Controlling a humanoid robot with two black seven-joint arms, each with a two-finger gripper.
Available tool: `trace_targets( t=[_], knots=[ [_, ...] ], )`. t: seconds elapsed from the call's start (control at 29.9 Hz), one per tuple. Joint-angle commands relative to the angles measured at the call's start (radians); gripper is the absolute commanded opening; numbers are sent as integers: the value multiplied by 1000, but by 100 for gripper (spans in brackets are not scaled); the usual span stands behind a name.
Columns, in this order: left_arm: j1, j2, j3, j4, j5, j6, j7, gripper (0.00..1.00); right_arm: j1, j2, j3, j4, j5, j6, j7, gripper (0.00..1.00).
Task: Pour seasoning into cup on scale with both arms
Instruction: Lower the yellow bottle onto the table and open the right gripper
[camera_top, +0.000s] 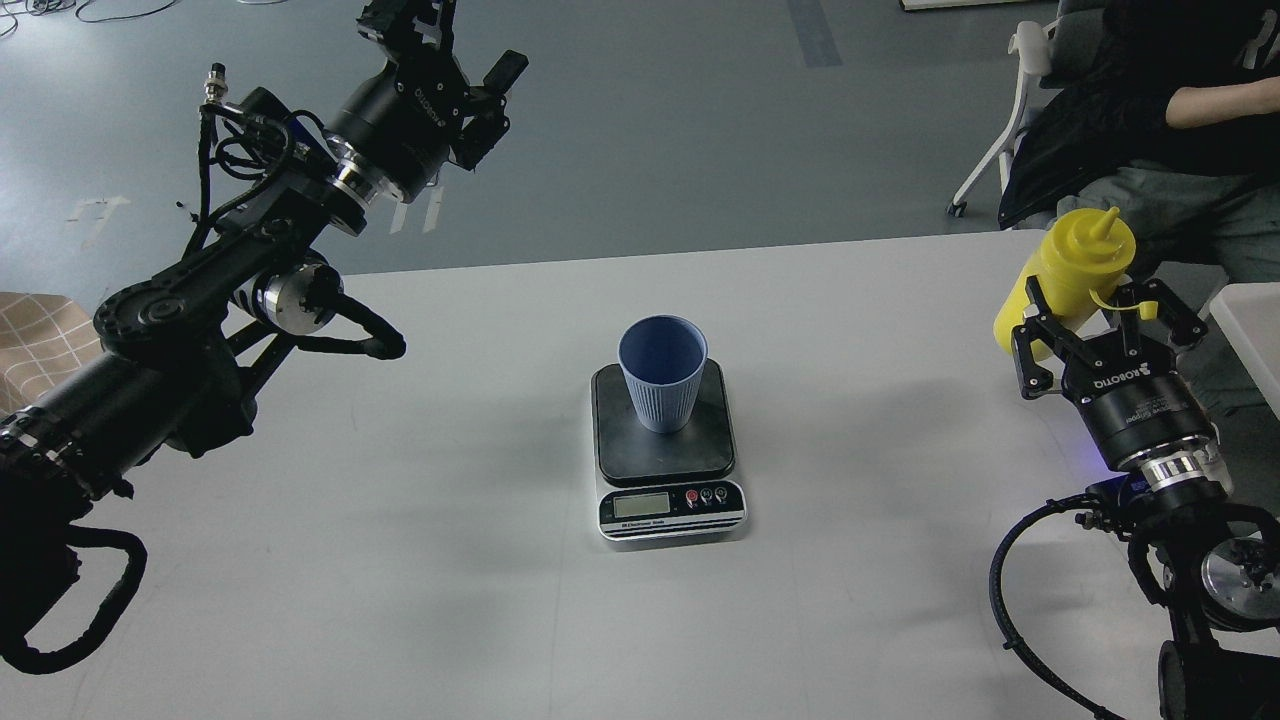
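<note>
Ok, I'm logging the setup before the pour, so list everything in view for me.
cup: one, light blue, upright on the scale platform
scale: one, dark platform with silver front, table centre
seasoning bottle: one, yellow, at the table's right edge, between the right gripper's fingers
table: one, white, fills the foreground
seated person: one, dark clothes, top right behind the table
white chair: one, under that person
left gripper: one, black, raised beyond the table's far left
right gripper: one, black, around the bottle
</note>
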Motion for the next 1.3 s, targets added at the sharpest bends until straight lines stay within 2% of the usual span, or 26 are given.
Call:
trace_targets(
  t=[0.0,0.53,0.63,0.84,0.9,1.0,1.07,1.14,1.17,1.27],
  knots=[
    [0,1,1,3,0,0,0,98,-5,0,6,-57,11,0,-4,6],
    [-1,-8,21,7,2,0,0,98,-65,0,0,-131,66,0,-6,10],
    [-5,-13,21,7,2,0,0,98,-66,0,-2,-133,61,0,-7,16],
    [-5,-13,21,10,2,0,0,98,-76,0,-3,-128,60,0,-33,38],
    [-5,-13,21,10,2,0,0,98,-88,0,-3,-124,63,0,-44,52],
    [-5,-13,21,10,2,0,0,98,-97,0,-3,-116,64,0,-44,58],
    [-5,-13,21,10,3,0,0,98,-111,0,-3,-105,66,0,-46,74],
    [-5,-13,21,10,9,0,0,98,-132,0,-6,-93,69,0,-50,83],
    [-3,-13,23,10,11,0,0,98,-146,0,-6,-82,72,0,-55,91],
    [-2,-16,21,13,11,0,0,98,-177,0,-6,-64,92,0,-66,95]
  ],
)
